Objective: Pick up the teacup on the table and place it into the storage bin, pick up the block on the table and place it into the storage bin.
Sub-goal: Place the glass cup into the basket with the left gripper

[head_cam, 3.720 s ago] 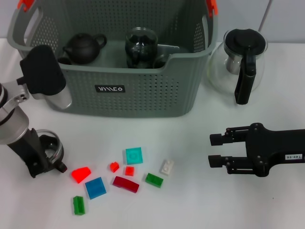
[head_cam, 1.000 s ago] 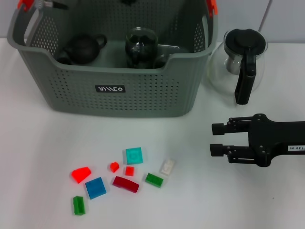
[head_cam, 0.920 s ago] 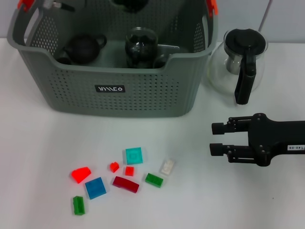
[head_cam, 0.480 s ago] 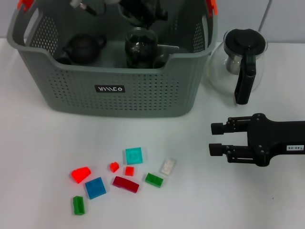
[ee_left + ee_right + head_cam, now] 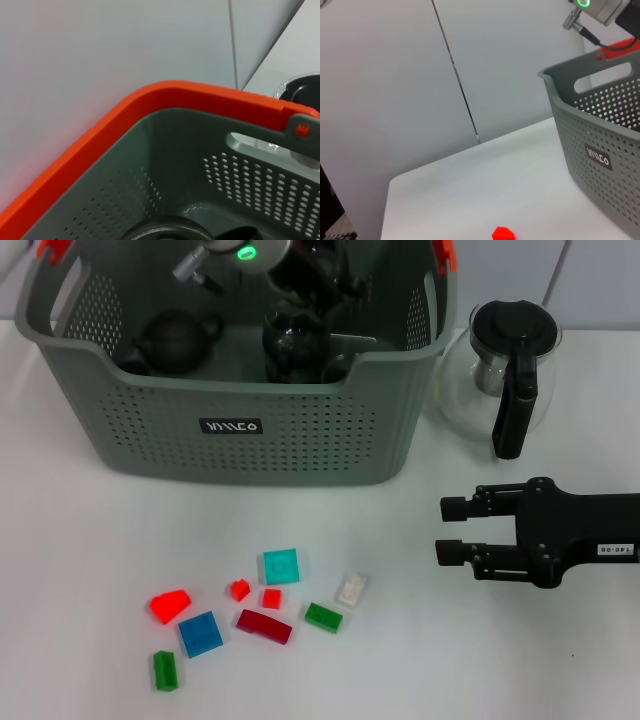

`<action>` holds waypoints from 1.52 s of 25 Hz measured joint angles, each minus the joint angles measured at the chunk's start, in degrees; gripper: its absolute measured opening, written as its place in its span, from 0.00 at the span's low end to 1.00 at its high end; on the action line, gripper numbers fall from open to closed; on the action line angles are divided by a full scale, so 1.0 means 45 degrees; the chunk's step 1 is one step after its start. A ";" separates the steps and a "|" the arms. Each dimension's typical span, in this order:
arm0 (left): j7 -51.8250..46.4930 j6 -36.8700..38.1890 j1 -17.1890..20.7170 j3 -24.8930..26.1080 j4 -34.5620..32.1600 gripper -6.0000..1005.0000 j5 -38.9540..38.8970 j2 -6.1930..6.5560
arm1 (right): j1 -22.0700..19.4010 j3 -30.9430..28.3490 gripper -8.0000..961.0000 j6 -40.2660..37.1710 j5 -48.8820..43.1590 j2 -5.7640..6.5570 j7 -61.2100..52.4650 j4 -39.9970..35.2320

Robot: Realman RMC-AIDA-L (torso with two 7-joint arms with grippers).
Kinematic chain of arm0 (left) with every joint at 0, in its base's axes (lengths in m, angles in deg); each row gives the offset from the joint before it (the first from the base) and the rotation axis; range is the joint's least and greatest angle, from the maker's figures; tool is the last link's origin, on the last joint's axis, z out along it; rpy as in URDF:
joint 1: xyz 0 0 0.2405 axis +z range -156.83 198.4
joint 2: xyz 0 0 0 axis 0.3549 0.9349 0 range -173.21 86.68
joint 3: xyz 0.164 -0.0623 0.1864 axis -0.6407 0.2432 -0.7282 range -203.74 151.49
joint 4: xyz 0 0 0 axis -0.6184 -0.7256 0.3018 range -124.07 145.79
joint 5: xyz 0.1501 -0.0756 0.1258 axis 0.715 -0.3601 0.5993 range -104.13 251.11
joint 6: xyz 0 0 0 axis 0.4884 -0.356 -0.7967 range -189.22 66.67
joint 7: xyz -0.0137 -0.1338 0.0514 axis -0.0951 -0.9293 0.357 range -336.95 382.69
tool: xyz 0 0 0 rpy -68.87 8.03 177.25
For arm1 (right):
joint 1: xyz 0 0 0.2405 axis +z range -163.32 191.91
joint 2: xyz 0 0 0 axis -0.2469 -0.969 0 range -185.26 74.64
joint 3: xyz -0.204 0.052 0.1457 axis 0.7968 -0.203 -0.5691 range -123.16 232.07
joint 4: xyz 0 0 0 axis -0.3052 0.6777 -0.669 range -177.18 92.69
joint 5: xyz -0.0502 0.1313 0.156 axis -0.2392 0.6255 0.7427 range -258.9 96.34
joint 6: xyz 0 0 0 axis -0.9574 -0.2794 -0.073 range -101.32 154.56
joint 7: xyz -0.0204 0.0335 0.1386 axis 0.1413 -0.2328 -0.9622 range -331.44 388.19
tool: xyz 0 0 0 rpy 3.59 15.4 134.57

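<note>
The grey storage bin [image 5: 250, 430] stands at the back of the table; its orange rim [image 5: 165, 97] fills the left wrist view. My left gripper [image 5: 310, 275] hangs over the bin's far side, above a glass jar [image 5: 295, 340]. The teacup cannot be made out among the dark shapes there. Several coloured blocks lie in front of the bin, among them a teal block [image 5: 281, 566], a red wedge [image 5: 170, 605] and a white block [image 5: 350, 589]. My right gripper [image 5: 452, 530] hovers open at the right, a little way right of the blocks, with nothing between its fingers.
A black teapot [image 5: 175, 335] sits in the bin's left half. A glass teapot with a black handle [image 5: 505, 365] stands right of the bin, behind my right arm. The right wrist view shows the bin's wall [image 5: 600, 150] and one red block [image 5: 502, 233].
My left arm has left the table's left side, where it held the teacup, and risen and moved over to the bin's far side. The right gripper has barely shifted.
</note>
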 joint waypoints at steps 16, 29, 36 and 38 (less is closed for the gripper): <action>-0.0012 -0.1152 -0.0237 -0.0088 -0.1436 0.04 0.0061 0.0186 | 0.0000 0.0064 0.62 0.0035 -0.0026 -0.0010 -0.0016 0.0001; -0.0004 -0.2059 -0.0101 -0.0245 -0.2137 0.04 0.0308 -0.0042 | -0.0037 0.0019 0.62 0.0035 -0.0078 -0.0011 0.0003 0.0000; -0.0084 -0.1950 -0.0023 -0.0224 -0.2224 0.04 0.0395 0.0081 | 0.0000 0.0070 0.62 0.0035 -0.0078 -0.0011 -0.0041 0.0001; -0.0106 -0.1922 0.0054 -0.0148 -0.2151 0.04 0.0490 0.0087 | -0.0024 0.0069 0.62 0.0034 -0.0078 -0.0011 -0.0047 0.0000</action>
